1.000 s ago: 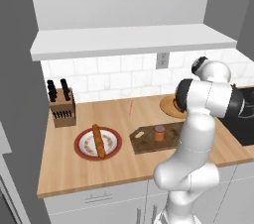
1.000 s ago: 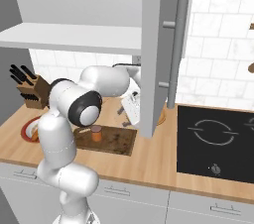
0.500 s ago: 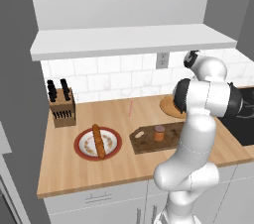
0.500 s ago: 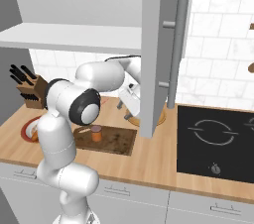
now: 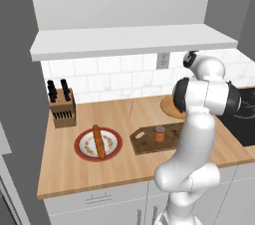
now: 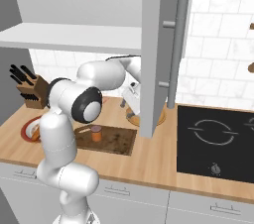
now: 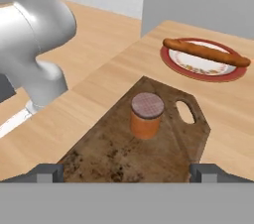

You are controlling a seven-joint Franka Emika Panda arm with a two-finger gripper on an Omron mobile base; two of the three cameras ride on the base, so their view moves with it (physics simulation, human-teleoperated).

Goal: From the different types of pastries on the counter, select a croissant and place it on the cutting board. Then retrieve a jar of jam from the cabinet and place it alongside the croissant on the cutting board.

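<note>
Jam jar [image 7: 147, 115] is standing upright near the centre of the hand view, a short orange-brown cylinder with a darker reddish lid, sitting on the board [image 7: 124, 153] just beside the pale handle hole. In the left base view the jar [image 5: 159, 133] is showing right of centre on the board [image 5: 147, 140], and in the right base view the jar [image 6: 96, 133] is sitting left of centre on the board [image 6: 116, 141]. Loaf [image 7: 207, 52] is lying across the red-rimmed plate [image 7: 171, 62] in the upper right of the hand view, well apart from the board.

Gripper [image 7: 127, 171] is hovering with its jaws standing wide, both tips at the bottom corners of the hand view and nothing between them. In the right base view the arm is reaching from the lower left toward the middle, and the gripper [image 6: 131, 100] seems to be hanging above the round tan plate [image 6: 159, 116], though the cabinet door [image 6: 156, 44] is partly hiding it.

Counter [image 5: 64, 159] is showing bare wood along the lower left of the left base view, with the knife block [image 5: 62, 107] near its back edge. Bare board is lying around the jar on all sides.
</note>
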